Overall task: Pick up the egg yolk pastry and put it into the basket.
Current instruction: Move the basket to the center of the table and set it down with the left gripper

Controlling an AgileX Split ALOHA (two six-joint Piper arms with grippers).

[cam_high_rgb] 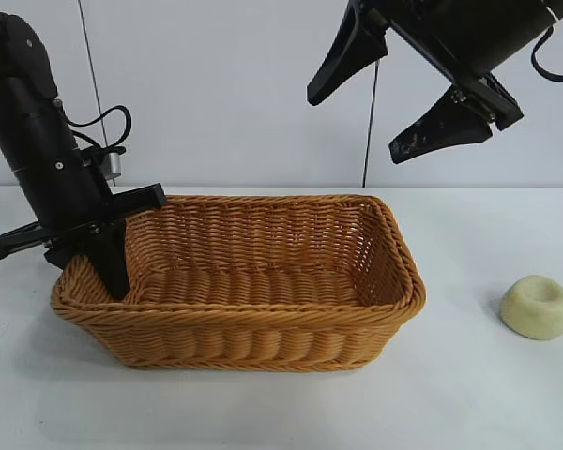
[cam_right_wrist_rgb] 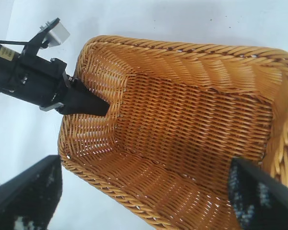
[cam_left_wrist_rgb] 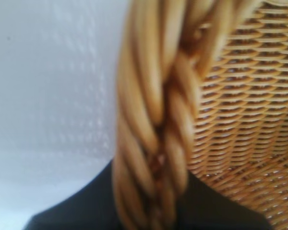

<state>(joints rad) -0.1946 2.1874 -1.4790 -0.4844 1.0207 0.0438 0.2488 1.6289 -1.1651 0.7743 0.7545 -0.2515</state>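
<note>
From outside, the left gripper (cam_high_rgb: 113, 272) points steeply down at the basket's (cam_high_rgb: 291, 323) left end, one finger inside the wall; the right gripper (cam_high_rgb: 394, 94) hangs wide open and empty above the basket, and only here does the pastry (cam_high_rgb: 538, 307) show, a pale dimpled dome on the counter (cam_high_rgb: 469, 394) well right of the basket. The left wrist view fills with the braided rim (cam_left_wrist_rgb: 153, 124) running between that gripper's jaws, though I cannot tell whether they clamp it. The right wrist view looks into the basket (cam_right_wrist_rgb: 182, 129), the left gripper (cam_right_wrist_rgb: 89, 103) straddling its far wall
</note>
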